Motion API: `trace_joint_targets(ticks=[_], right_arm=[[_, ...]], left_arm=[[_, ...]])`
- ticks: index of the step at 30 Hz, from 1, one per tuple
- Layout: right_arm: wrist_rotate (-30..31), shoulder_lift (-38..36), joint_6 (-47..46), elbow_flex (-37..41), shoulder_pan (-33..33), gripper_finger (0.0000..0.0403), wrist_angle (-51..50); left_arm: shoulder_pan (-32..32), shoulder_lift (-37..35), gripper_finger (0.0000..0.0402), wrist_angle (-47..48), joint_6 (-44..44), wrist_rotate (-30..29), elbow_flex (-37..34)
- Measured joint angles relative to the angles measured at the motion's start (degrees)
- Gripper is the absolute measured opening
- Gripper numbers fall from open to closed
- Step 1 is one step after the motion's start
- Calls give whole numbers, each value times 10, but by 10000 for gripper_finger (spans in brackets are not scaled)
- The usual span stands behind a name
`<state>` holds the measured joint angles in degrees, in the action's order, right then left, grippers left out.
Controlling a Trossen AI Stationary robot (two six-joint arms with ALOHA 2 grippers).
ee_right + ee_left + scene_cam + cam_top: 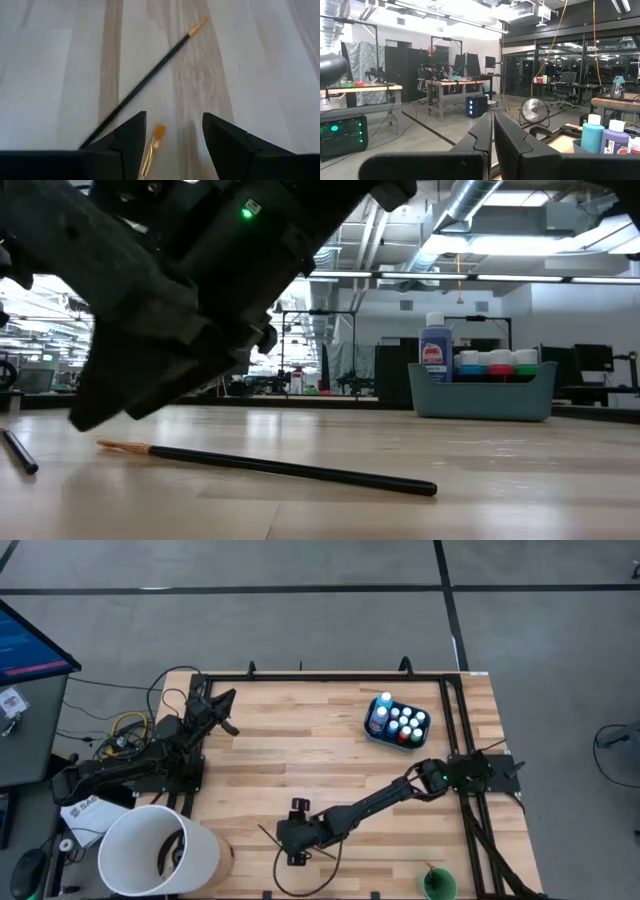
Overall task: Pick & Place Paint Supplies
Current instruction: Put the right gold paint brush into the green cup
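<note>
From above, the right arm stretches diagonally across the wooden bench [330, 755], its gripper [293, 840] low near the front edge over thin brushes; the left gripper [222, 705] rests folded at the far left corner. The paint bottles [398, 721] stand in a teal tub [380, 736] at the far right. At bench height, a dark brush [270, 467] lies flat before a workshop room. The left wrist shows its jaws closed, empty. The right wrist shows jaws spread, astride an orange-tipped brush [152, 150], holding nothing.
</note>
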<state>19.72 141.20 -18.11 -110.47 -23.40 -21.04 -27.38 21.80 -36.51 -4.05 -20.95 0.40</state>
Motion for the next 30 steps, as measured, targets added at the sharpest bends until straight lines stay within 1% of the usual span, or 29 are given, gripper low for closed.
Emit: trace_joint_targets(ticks=[6, 9, 13, 21, 22, 26, 30], right_arm=[[0, 6, -27, 1, 0, 187, -19], [9, 6, -30, 0, -1, 174, -29], [11, 6, -30, -1, -1, 136, -40], [13, 3, -45, -2, 2, 19, -99], [13, 3, -45, -2, 2, 10, -105], [20, 2, -67, -2, 2, 5, -139], [34, -2, -68, -1, -5, 2, -158]], left_arm=[[0, 0, 8, 0, 0, 0, 0], [0, 0, 8, 0, 0, 0, 0], [0, 0, 8, 0, 0, 0, 0], [0, 0, 8, 0, 0, 0, 0], [0, 0, 8, 0, 0, 0, 0], [0, 0, 8, 0, 0, 0, 0], [0, 0, 8, 0, 0, 0, 0]])
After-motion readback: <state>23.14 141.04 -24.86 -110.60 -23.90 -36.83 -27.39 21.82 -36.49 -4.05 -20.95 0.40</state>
